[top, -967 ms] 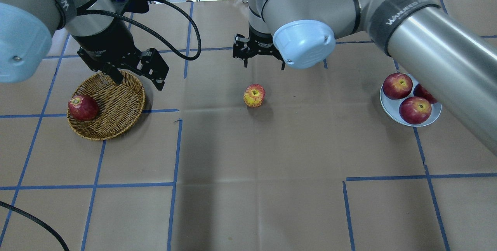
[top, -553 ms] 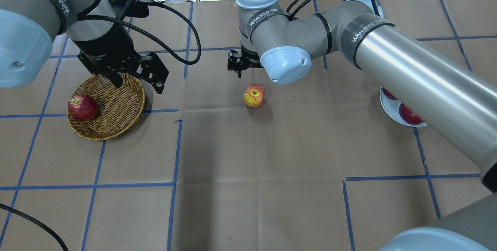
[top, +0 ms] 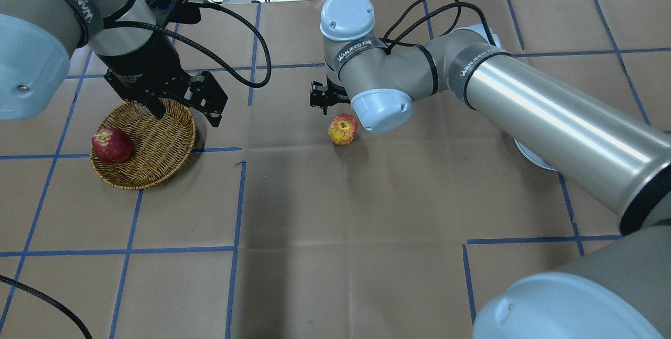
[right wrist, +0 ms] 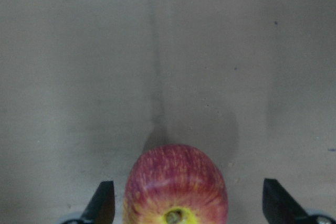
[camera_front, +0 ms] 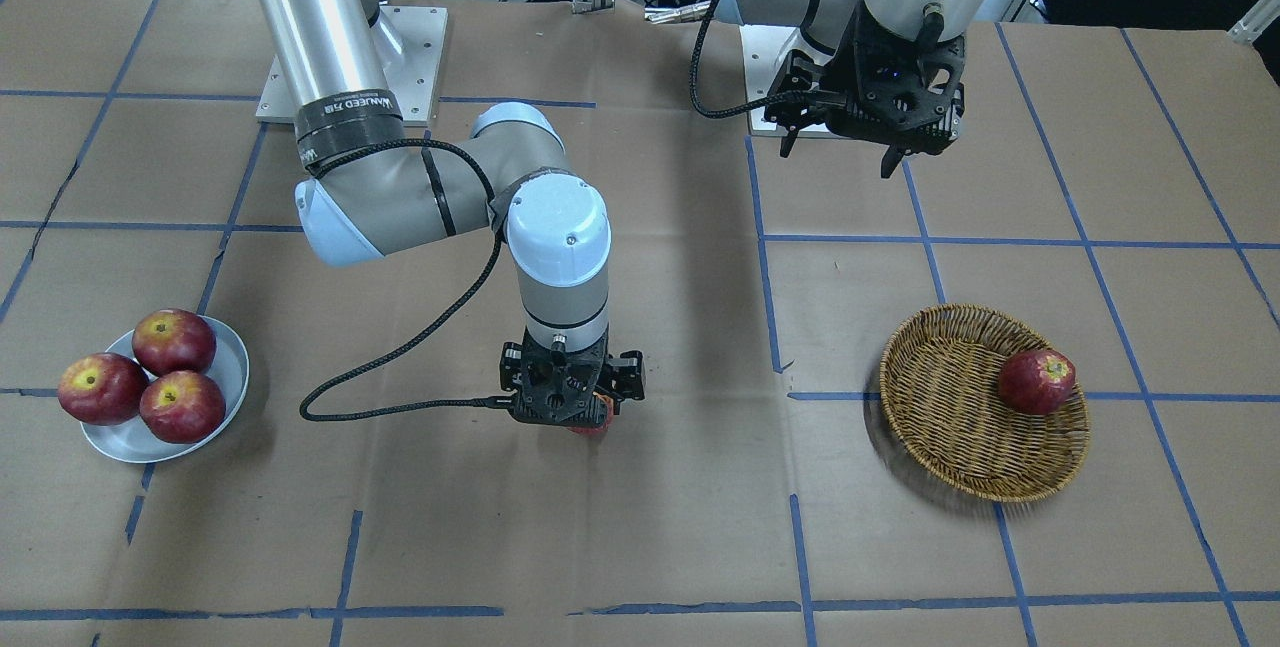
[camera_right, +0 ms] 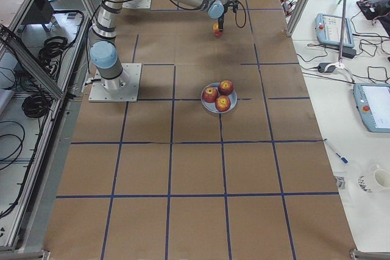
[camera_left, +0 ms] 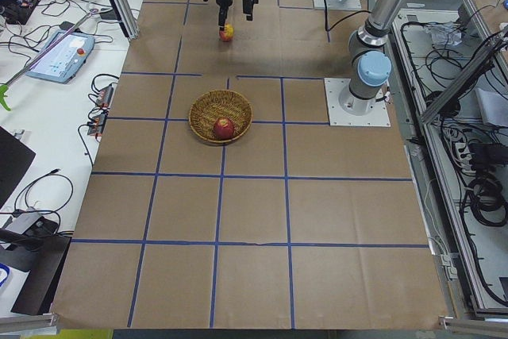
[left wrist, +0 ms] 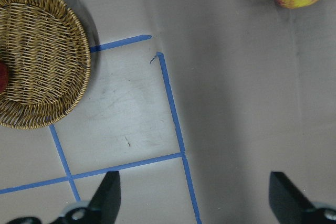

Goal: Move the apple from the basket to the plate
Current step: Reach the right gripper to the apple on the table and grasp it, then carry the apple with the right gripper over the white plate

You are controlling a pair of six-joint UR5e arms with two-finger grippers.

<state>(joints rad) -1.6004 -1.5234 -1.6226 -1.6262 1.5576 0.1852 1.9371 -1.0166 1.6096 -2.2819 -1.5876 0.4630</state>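
Sitting on the table (top: pixel 335 213) between basket (top: pixel 157 145) and plate (camera_front: pixel 231 368), the apple (right wrist: pixel 176 184) lies between the right gripper's (right wrist: pixel 190 203) wide-spread jaws, neither touching it. Jaws of the left gripper (left wrist: pixel 195 195) also spread, empty. Overhead, right arm (top: pixel 550 113) hides most of plate; front view shows only an apple sliver.

The right gripper (camera_front: pixel 573 405) is pointed straight down. Only a red sliver of the apple (camera_front: pixel 593 424) is seen directly beneath its body, and its fingertips are hidden. The plate (camera_front: pixel 226 375), loaded with three dark-red apples (camera_front: pixel 181 405), is set well apart from that gripper, on its outer side. The left gripper (camera_front: pixel 836 155) is held with fingers spread. The basket (camera_front: pixel 950 407) is placed well apart from this gripper, farther from the robot's base, and is occupied by one deep-red apple (camera_front: pixel 1037 381).
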